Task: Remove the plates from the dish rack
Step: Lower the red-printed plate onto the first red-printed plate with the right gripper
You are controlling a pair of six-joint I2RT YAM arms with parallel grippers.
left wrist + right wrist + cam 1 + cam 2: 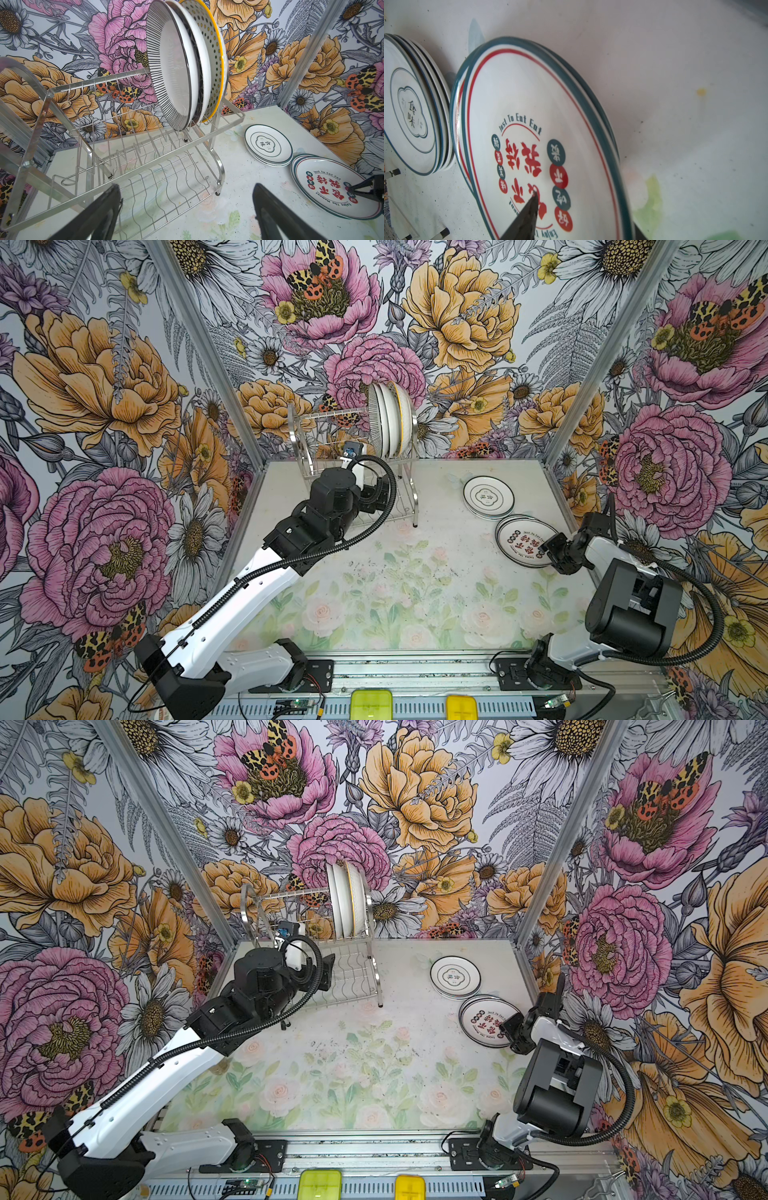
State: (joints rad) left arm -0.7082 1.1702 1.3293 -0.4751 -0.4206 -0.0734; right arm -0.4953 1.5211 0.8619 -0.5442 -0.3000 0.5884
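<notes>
Nearest, at the lower right of both top views, the right gripper point(556, 556) sits at the near rim of a short stack of red-character plates point(524, 540) lying flat on the bench point(415, 585). In the right wrist view one of its fingers point(527, 214) lies over the top plate's face. The other shows dark under the rim at the bottom edge, so they straddle that rim. Whether they pinch it or stand free of it I cannot tell.

Just beyond, close beside that stack, lies a second flat stack of cloud-emblem plates point(488, 497), showing about three rims.

Further in, at centre frame, the left gripper point(187, 187) hovers in front of the dish rack point(414, 497), its fingers spread wide and holding nothing. The wavy-wire lower shelf point(166, 193) carries nothing, and the upper slots toward the left of the left wrist view are bare.

Farthest, at the rack's right end, plates stand upright in the upper tier:
- a striped plate point(172, 68)
- a yellow-rimmed dotted plate point(214, 62)
- at least one white plate point(207, 89) between them

By my reckoning the unloading is past halfway. Two stacks are out on the bench, three or perhaps four plates are left in the rack, and the striped one, nearest the open left fingers, looks the likely next pick
</notes>
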